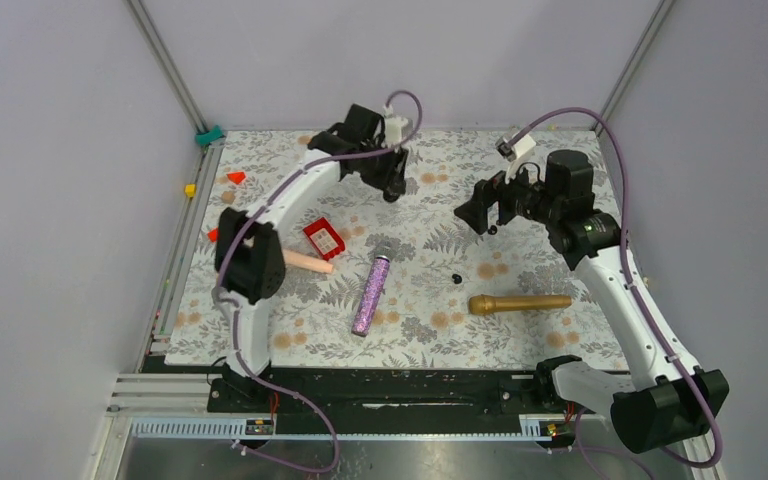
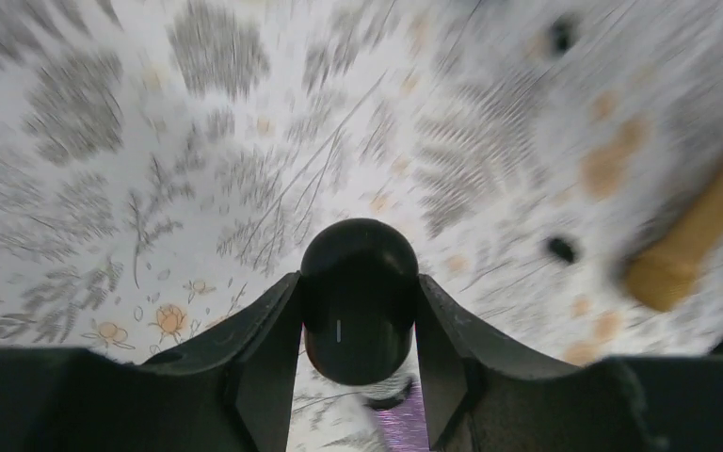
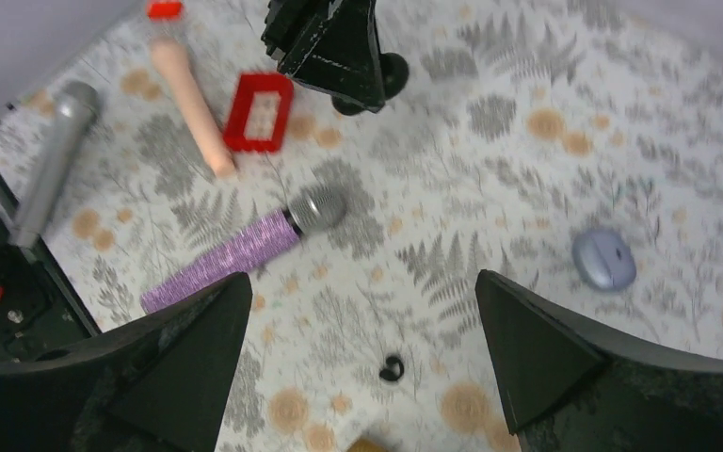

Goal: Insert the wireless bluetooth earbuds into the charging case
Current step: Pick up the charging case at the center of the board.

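L gripper (image 2: 358, 279) pinches black oval charging case (image 2: 358, 315), clear of floral mat (image 1: 430, 340). R gripper (image 3: 362, 282): fingers spread wide, nothing between. One earbud (image 3: 392, 368) on mat near gold mic (image 1: 520, 302). Second earbud (image 1: 492, 230) on mat just beside R gripper.

- One earbud (image 1: 456, 277), tiny, black and rounded, lies on the flowered desk (image 1: 580, 150) near its middle.
- The second earbud (image 1: 491, 230) lies farther back, apart from the first.
- The charging case (image 2: 358, 320), a smooth black capsule, is pinched in the left claw (image 2: 358, 282).
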You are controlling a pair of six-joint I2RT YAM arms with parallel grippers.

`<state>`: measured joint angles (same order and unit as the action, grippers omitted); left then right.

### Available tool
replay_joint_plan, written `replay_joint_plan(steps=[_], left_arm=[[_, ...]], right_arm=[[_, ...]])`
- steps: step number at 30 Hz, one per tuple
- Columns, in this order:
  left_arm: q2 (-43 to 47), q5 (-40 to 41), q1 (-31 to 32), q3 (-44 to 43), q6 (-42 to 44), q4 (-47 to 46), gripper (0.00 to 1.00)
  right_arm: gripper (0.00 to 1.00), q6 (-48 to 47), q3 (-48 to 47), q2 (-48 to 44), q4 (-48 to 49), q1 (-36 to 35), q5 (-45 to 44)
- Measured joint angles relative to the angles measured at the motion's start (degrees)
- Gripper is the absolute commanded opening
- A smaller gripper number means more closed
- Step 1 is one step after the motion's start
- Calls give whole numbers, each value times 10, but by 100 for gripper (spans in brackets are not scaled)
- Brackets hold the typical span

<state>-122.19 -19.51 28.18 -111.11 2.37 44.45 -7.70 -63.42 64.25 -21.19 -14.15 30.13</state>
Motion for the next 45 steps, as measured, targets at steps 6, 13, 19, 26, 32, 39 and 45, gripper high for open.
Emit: replay_joint_plan(steps=[6, 13, 19, 26, 32, 39, 45], left_arm=[[189, -20, 0, 67, -173, -181, 31], [272, -22, 7, 182, -339, -292, 31], [270, -12, 16, 283, -398, -284, 31], [269, -3, 19, 289, -416, -292, 31], [269, 6, 19, 292, -426, -294, 31], [270, 7, 22, 294, -441, -296, 32], [270, 7, 32, 303, -445, -294, 32]], right_arm=[[94, 65, -6, 11, 162, 0, 54], [89, 216, 93, 78, 414, -1, 83], [87, 282, 129, 102, 489, -22, 86], [79, 280, 129, 104, 494, -63, 72], [77, 266, 128, 122, 471, -78, 49], [69, 225, 119, 139, 439, -110, 19], [66, 205, 114, 147, 427, -115, -9]])
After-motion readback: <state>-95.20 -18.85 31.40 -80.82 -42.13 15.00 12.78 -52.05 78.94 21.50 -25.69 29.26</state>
